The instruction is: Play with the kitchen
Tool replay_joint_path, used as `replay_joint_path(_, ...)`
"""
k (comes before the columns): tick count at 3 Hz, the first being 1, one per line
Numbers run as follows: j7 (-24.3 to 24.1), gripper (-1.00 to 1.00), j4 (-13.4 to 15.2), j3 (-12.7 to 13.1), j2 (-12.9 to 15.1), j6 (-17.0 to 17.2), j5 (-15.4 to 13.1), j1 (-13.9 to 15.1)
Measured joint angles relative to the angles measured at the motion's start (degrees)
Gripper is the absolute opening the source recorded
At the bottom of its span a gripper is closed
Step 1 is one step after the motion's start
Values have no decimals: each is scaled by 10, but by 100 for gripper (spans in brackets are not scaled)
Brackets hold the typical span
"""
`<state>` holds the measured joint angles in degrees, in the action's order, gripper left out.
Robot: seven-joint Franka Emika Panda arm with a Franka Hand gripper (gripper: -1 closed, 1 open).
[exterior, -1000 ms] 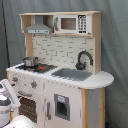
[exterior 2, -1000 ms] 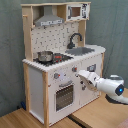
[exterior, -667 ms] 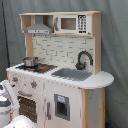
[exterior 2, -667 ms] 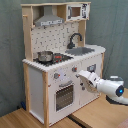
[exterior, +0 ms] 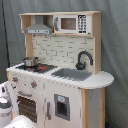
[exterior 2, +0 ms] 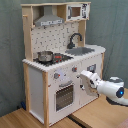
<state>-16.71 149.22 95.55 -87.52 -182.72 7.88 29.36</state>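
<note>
The kitchen is a white and light-wood toy set with a grey sink, black faucet, microwave, range hood and oven door. A small metal pot sits on the stovetop. In the second exterior view my gripper hovers close to the kitchen's front panel, just right of the oven door and below a knob. In the first exterior view only white parts of my arm show at the lower left.
A grey curtain hangs behind the kitchen. The kitchen stands on a wooden surface, and my white arm reaches in from the second exterior view's right.
My gripper has crept slightly down, close to the kitchen's front panel. The kitchen and pot have not moved.
</note>
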Motion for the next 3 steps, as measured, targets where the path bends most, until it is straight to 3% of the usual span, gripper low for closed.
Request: replay_joint_path(3, -187, 100, 29, 33, -6, -24, 0, 7)
